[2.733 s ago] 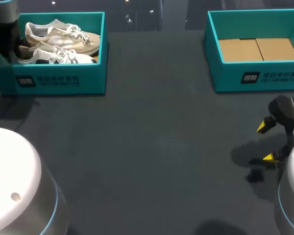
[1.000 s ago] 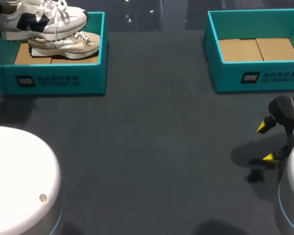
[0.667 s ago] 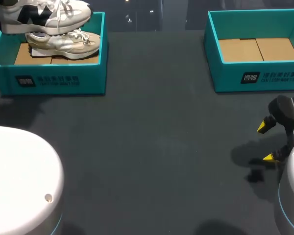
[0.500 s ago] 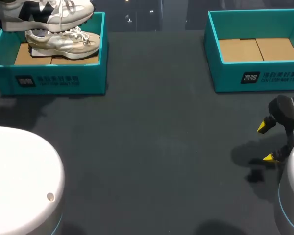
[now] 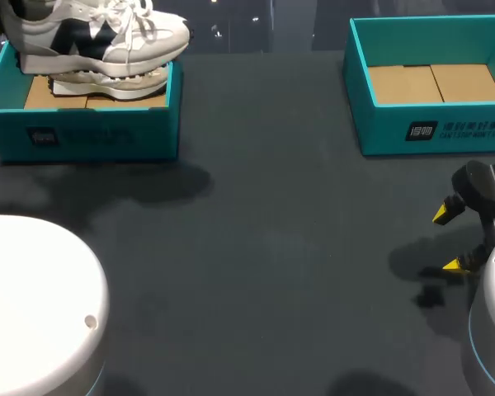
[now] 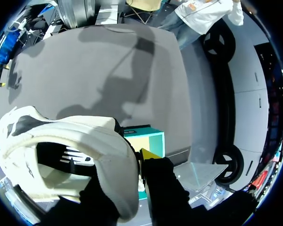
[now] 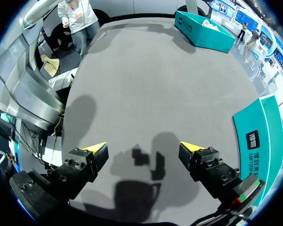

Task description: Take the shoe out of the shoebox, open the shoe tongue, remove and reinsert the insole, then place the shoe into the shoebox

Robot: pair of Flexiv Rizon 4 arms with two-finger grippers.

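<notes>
Now higher, shoe shifted rightward over shoebox

Robotics lab: dark test table, teal shoebox.

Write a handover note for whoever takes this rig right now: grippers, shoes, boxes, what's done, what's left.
Left gripper: shut on the heel collar of the white sneaker with dark side patches, holding it in the air over the left teal shoebox.
Right gripper: open, empty, above the dark table near its right edge, in front of the right teal shoebox, which shows only its cardboard floor.
A beige shoe lies in the left box.
Done: sneaker lifted out.
Left: open the tongue, take the insole out and put it back, place the sneaker into a shoebox.
</notes>
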